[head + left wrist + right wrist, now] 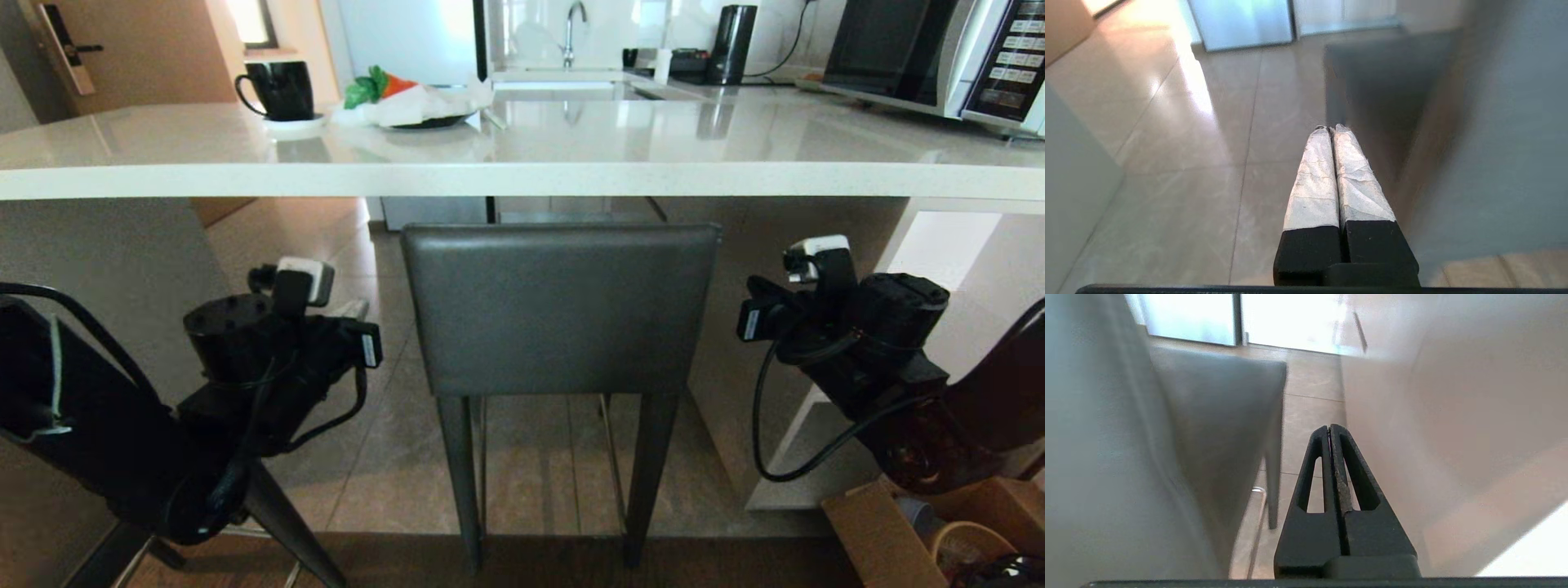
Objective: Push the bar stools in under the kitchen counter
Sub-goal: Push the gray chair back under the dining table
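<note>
We looked at one bar stool point(560, 309) right in front of us. Its grey backrest faced us, and the top of it sat just below the thick white edge of the kitchen counter point(522, 180). The stool's legs point(460, 482) stood on the brown floor close to us. We could not tell how far the seat was under the counter, because the backrest hid it. We think it may need more pushing.

Our left gripper point(1331, 130) was on the left side of the stool, near it but not touching. Its two white-wrapped fingers point(1312, 179) were pressed tight together and held nothing. Our right gripper point(1330, 428) was on the right side of the stool, in the gap between the stool and the white side leg point(824, 441) of the counter. Its black fingers were pressed together too, with nothing in them.

The backrest ran wide from left to right, and the stool sat in the middle, between our two arms. Both arms looked about as close to it as each other. The counter lay straight ahead, past the stool. So we judged that a push should go straight forward on the backrest, even on both sides, or the stool might turn.

A black mug point(280, 88) and a plate point(424, 122) with food sat on the counter top.
</note>
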Robot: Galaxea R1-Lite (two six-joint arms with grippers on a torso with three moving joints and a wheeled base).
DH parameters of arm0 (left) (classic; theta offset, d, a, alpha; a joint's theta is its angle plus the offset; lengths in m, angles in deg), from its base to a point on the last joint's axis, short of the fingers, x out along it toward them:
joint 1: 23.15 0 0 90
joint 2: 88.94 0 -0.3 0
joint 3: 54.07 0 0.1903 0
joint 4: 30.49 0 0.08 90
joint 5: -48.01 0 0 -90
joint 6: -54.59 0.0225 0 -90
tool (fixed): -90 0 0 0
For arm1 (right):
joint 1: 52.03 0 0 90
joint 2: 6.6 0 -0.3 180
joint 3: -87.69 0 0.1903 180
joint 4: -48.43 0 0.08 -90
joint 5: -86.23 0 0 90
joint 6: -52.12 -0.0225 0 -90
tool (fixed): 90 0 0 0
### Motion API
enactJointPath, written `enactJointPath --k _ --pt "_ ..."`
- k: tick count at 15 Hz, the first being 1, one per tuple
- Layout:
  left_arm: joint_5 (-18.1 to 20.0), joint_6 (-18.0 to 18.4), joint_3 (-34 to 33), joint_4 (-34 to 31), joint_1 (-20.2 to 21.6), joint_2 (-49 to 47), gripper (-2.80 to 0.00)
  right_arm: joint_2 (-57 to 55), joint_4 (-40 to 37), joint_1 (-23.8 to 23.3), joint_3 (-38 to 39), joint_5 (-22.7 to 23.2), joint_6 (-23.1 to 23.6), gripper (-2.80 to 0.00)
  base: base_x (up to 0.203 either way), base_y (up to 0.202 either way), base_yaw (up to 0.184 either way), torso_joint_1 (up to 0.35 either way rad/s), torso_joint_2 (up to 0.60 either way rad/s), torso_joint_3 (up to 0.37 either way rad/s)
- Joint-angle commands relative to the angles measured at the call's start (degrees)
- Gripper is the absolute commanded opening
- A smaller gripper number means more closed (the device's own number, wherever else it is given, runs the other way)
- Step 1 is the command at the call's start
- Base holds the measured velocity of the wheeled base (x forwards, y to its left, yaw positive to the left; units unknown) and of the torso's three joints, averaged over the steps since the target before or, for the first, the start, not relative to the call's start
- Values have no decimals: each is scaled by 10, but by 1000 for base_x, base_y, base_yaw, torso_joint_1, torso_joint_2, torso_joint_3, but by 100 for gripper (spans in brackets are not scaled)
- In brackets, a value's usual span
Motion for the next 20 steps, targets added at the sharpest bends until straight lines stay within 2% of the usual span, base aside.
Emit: enactJointPath --k 1,5,7,9,11,14,16,18,20 --pt "-3 1 -47 5 -1 85 -280 71 5 1 51 -2 1 -280 0 0 0 0 0 0" --pt "-11 9 -153 -26 -3 235 -280 194 6 0 193 -18 -3 -280 0 0 0 0 0 0" --pt "-24 13 -174 -95 2 340 -280 278 -1 0 230 -26 1 -280 0 0 0 0 0 0" --pt "-41 16 -186 -181 26 435 -280 363 -40 -1 250 -31 10 -280 0 0 0 0 0 0" --pt "-47 17 -185 -272 39 533 -280 452 -109 -1 252 -34 25 -280 0 0 0 0 0 0" --pt "-50 13 -130 -441 60 675 -280 579 -230 -1 248 -40 41 -280 0 0 0 0 0 0" --pt "-51 6 -86 -497 95 745 -280 657 -308 -24 232 -55 45 -280 0 0 0 0 0 0" --pt "-52 1 -80 -526 123 815 -280 743 -389 -53 214 -64 48 -280 0 0 0 0 0 0" --pt "-53 -2 -75 -574 134 883 -280 837 -477 -63 203 -67 58 -280 0 0 0 0 0 0"
